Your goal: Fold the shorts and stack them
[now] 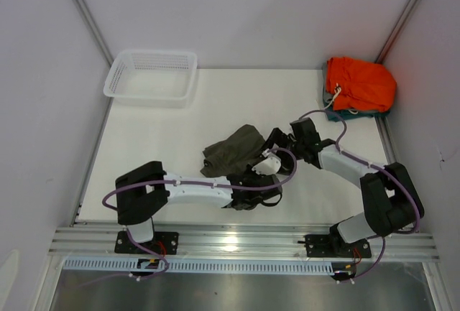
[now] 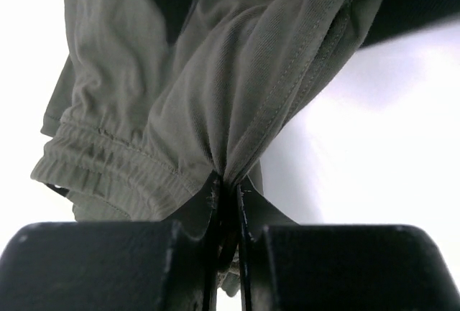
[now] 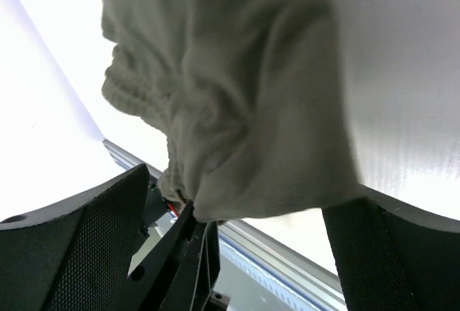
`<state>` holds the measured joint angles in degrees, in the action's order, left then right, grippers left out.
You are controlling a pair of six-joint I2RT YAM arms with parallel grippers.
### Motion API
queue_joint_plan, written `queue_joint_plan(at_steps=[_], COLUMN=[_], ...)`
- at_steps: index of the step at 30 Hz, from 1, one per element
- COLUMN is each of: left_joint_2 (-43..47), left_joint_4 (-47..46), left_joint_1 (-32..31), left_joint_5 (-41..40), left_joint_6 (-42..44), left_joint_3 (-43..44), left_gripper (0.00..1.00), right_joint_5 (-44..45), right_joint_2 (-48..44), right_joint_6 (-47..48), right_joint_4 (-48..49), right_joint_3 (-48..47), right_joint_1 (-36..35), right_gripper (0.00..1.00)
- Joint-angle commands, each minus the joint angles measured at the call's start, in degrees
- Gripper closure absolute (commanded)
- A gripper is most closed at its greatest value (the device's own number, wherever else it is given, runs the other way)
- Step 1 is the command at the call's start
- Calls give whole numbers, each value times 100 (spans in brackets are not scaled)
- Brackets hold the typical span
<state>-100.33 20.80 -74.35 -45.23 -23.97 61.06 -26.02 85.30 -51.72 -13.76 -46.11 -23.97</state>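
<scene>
Top view of a white table (image 1: 144,153) with two robot arms reaching in from the near edge to olive shorts (image 1: 233,149) bunched at the middle. The left gripper (image 1: 262,182) sits at the near right edge of the heap. In its wrist view its fingers (image 2: 215,210) are pressed almost together on a pinched fold of the olive cloth, which fans up and away from them. The right gripper (image 1: 284,142) sits at the far right edge of the heap, close beside the left one. In its wrist view its jaws stand wide apart and a thick wad of the shorts (image 3: 237,110) fills the gap. Whether they are pressing on it cannot be told. At the far left corner a white mesh basket (image 1: 151,74) stands well apart from the shorts. At the far right corner orange shorts (image 1: 359,85) lie on a teal garment (image 1: 334,115), also well apart. Purple cables loop along both arms, and the two wrists crowd the right side of the heap. The heap's long axis runs from near left to far right. The gathered waistband (image 2: 93,160) shows on the left in the left wrist view.
</scene>
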Motion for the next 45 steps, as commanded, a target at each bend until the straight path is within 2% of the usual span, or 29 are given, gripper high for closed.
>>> queue_joint_plan(at_steps=[1,5,14,19,31,36,45], left_joint_2=[-83,-363,-856,-935,-724,-575,-74], left_joint_4=[82,346,864,1040,794,672,-119], left_joint_1=[61,113,315,324,245,245,263], left_joint_5=[111,242,542,577,595,621,1113], left_joint_6=[-90,-205,-697,-917,-890,-820,-294], left_joint_3=[493,836,1619,1892,1743,1603,987], left_gripper=[91,91,92,92,93,94,93], right_joint_5=[185,351,1318,1512,1459,1583,1425], right_joint_2=[-338,-531,-1138,-1270,-813,-690,-479], right_joint_6=[-487,-988,-1559,-1911,-2281,-2272,-2096], right_joint_4=[1047,1788,1666,2192,3080,3090,3679], right_joint_3=[452,972,1332,1719,1842,1754,1860], right_joint_1=[-99,-266,-504,-557,-697,-820,-873], right_gripper=[0,1,1,0,1,0,0])
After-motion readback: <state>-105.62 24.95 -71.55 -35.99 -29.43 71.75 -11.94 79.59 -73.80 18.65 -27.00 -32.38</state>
